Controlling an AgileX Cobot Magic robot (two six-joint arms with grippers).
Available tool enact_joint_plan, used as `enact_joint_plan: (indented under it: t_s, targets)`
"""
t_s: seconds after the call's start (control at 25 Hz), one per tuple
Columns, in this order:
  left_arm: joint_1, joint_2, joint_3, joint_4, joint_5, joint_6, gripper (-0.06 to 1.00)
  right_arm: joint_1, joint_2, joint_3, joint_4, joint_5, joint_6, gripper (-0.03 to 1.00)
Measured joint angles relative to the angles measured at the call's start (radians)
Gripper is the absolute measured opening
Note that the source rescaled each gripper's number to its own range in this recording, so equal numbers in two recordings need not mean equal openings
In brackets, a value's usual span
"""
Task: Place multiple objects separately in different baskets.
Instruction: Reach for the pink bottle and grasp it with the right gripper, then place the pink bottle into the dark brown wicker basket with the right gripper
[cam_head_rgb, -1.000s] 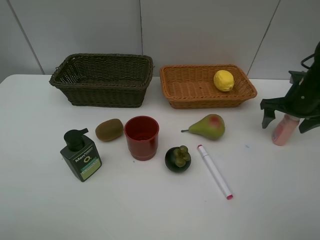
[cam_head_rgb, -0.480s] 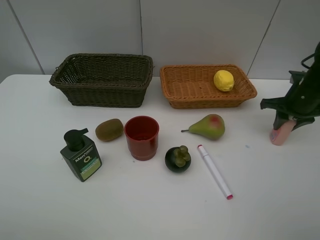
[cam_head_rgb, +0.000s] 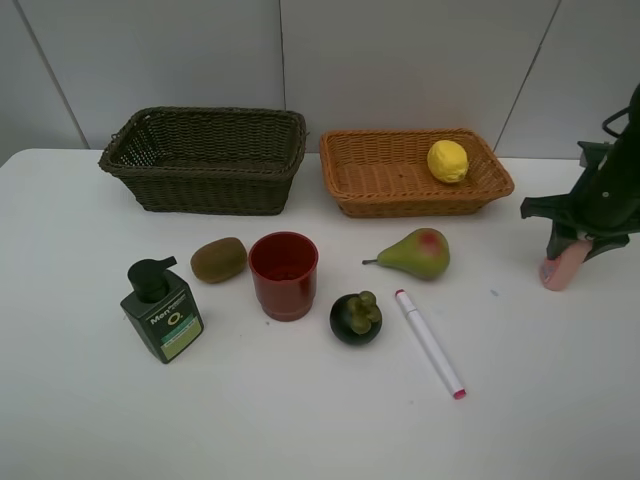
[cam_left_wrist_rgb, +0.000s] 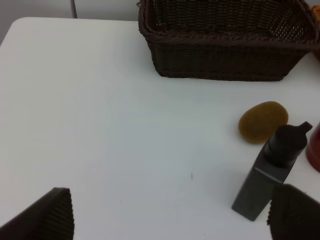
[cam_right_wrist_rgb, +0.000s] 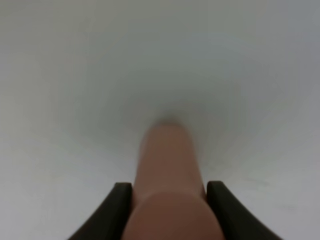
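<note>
Your right gripper (cam_head_rgb: 573, 243) stands at the right edge of the surface, jaws set narrow around the pink bottle (cam_head_rgb: 557, 271). In the right wrist view the bottle fills the gap between both fingers (cam_right_wrist_rgb: 117, 207). The bottle leans, and you cannot tell whether its lower end touches the surface or is just off it. The step in hand looks like the pick of this bottle.

The yellow lemon (cam_head_rgb: 447, 161) lies in the light orange-tan basket (cam_head_rgb: 345, 192) near the back edge. That suggests fruit goes there and the bottle belongs in the dark olive-brown basket (cam_head_rgb: 200, 187) beside it. Next you likely need a clean lift, then a long carry toward the back left corner.

Your left gripper (cam_left_wrist_rgb: 172, 215) hangs with jaws wide near the dark green pump bottle (cam_left_wrist_rgb: 272, 170) and brown kiwi (cam_left_wrist_rgb: 263, 121).
</note>
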Motion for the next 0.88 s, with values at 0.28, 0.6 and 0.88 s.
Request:
enact_joint_plan:
  t_s: [0.28, 0.6, 0.88]
  targets:
    - [0.000, 0.000, 0.000, 0.000, 0.000, 0.000, 1.00, 0.000, 0.000, 0.000, 0.000, 0.000, 0.000, 0.23]
    - [0.000, 0.000, 0.000, 0.000, 0.000, 0.000, 1.00, 0.000, -0.058, -0.023, 0.004, 0.074, 0.000, 0.23]
    - [0.000, 0.000, 0.000, 0.000, 0.000, 0.000, 1.00, 0.012, -0.217, -0.130, 0.002, 0.194, 0.000, 0.23]
